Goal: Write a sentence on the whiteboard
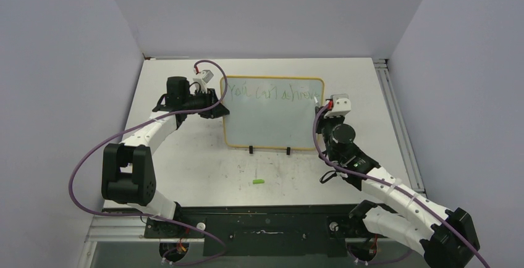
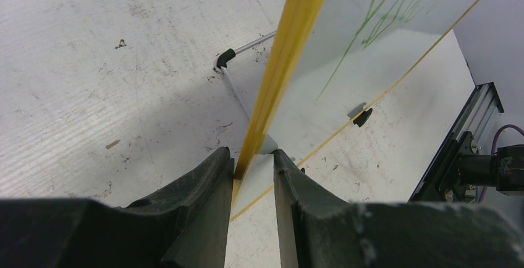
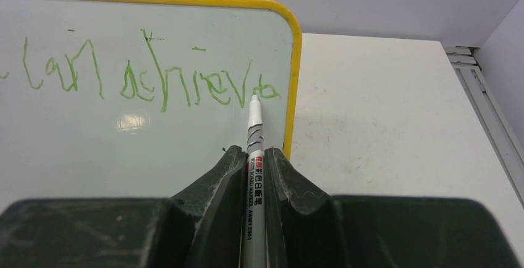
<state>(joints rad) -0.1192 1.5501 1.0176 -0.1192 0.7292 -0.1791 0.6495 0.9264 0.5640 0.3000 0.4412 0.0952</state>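
Top view: whiteboard [image 1: 272,123] stands on the surface [image 1: 185,169] between the arms. Left fingers [image 1: 217,111] at its left edge; right fingers [image 1: 322,105] at its right edge, level with the sentence [image 1: 272,93]. Small green piece [image 1: 258,182], maybe a cap, lies apart, toward the bases. Left wrist view: fingers narrow, the yellow frame [image 2: 290,46] between them but not pinched. Right wrist view: fingers closed tight around the marker [image 3: 254,150]; its tip, ahead of them, appears to rest on the board at the last "e" of "achieve", just beside the right frame. Judgement: this line has no room left. Lift the tip clear, start the next word lower and leftward, and press lightly and squarely. Let the left fingers brace the board.
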